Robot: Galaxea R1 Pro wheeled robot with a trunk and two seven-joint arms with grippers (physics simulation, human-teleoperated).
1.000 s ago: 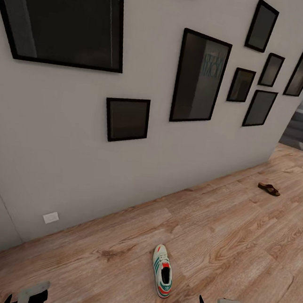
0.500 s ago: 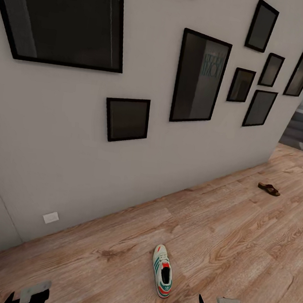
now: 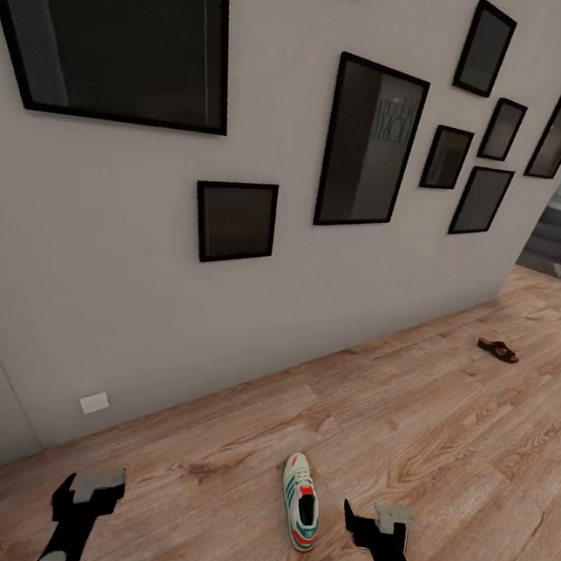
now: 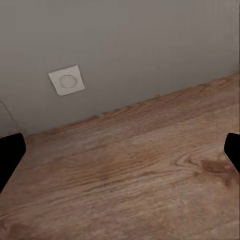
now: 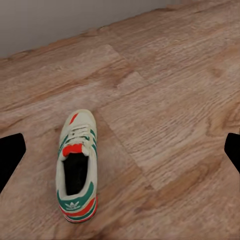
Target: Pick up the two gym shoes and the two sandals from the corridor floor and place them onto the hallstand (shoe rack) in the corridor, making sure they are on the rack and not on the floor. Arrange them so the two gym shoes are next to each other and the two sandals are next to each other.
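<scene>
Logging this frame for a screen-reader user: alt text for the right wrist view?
One gym shoe, white with green stripes and a red-orange tongue and heel, lies upright on the wood-plank corridor floor, toe toward the grey wall. The right gripper is open above the floor, its dark fingers at either edge, the shoe nearer one of them.

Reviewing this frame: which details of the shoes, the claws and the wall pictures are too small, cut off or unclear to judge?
- Sandal, head view: too small and far to tell its straps or which foot.
- Gym shoe: its outer side is turned away in the head view.
- Right claw, right wrist view: fingertips cut by the edges.
- Left claw, left wrist view: likewise.
- Framed pictures: dark glass, content unreadable.
</scene>
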